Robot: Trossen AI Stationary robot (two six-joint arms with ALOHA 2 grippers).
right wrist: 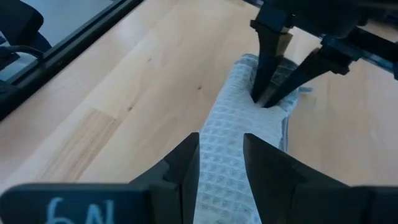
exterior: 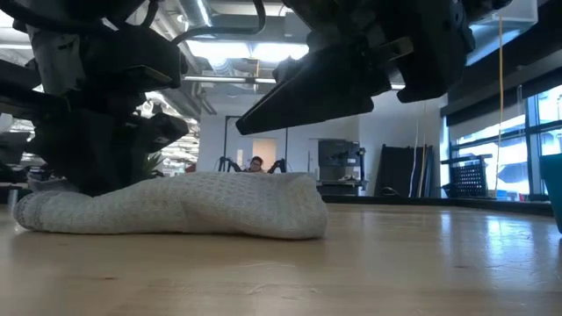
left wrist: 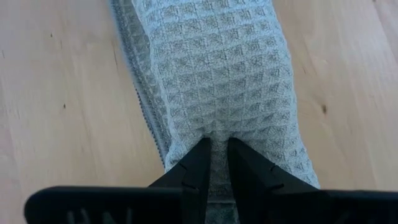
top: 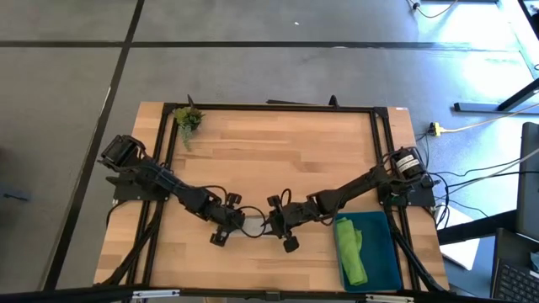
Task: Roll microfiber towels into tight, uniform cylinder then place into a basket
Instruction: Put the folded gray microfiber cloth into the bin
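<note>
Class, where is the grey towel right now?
In the high view, the rolled grey towel lies near the table's front centre, pinched by the left gripper, left of the basket.

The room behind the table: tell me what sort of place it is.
Probably a robotics lab or open workshop. The low view shows exposed ceiling ducts, dark equipment racks and a person seated at the back; the high view shows a bare concrete floor with loose cables.

Grey floor (top: pixel 253 76) with dark seams, bright ceiling strip lights (exterior: pixel 204 13), tall windows (exterior: pixel 536 132) at right.
</note>
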